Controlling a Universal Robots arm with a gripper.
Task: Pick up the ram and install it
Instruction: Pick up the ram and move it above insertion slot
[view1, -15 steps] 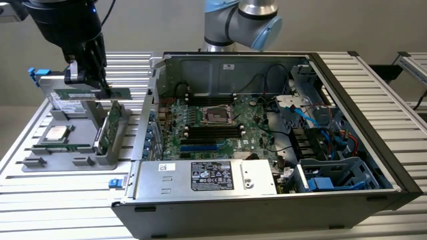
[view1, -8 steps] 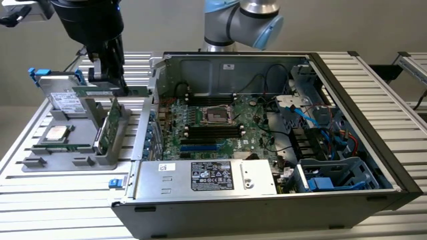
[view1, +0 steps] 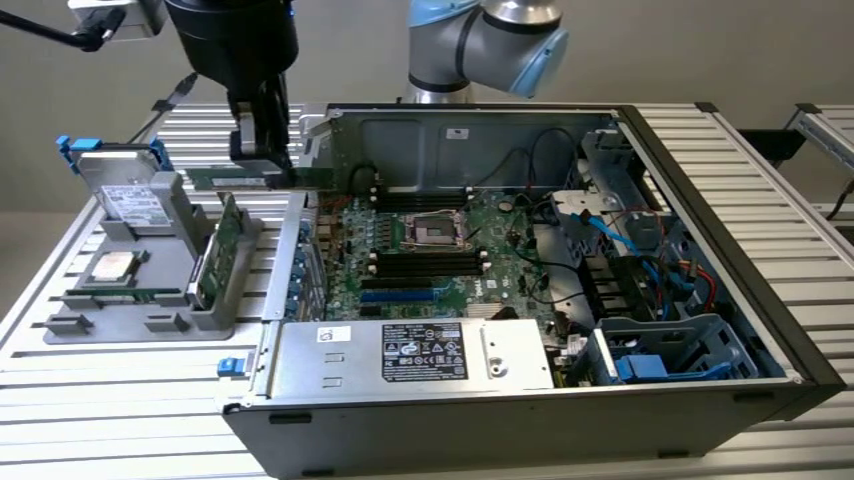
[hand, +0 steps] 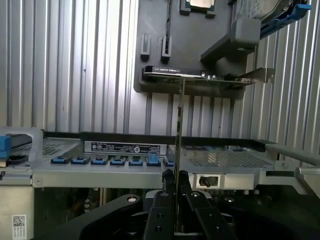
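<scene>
We start with the slatted table (view1: 134, 420), which carries the open case (view1: 747, 250) and, on the exterior view's left, the grey tray (view1: 80, 325) with a broader green card (view1: 214, 255) standing in it. Inside the case lies the motherboard (view1: 441, 285).

The gripper (view1: 271, 172) hangs above the gap between tray and case, by the case's far left corner. Its fingers are closed down narrow on the ram (view1: 214, 179). The stick is held level and clear of everything, with one end over the tray side and the other reaching over the case wall. In the wrist view we see the ram (hand: 180, 125) edge-on, running straight out from the gripper (hand: 176, 197).

We judge the pick-up done and the carry to the board in hand. Seating it will call for lining the stick up lengthwise with the black slots (view1: 427, 262) and pressing it straight down.
</scene>
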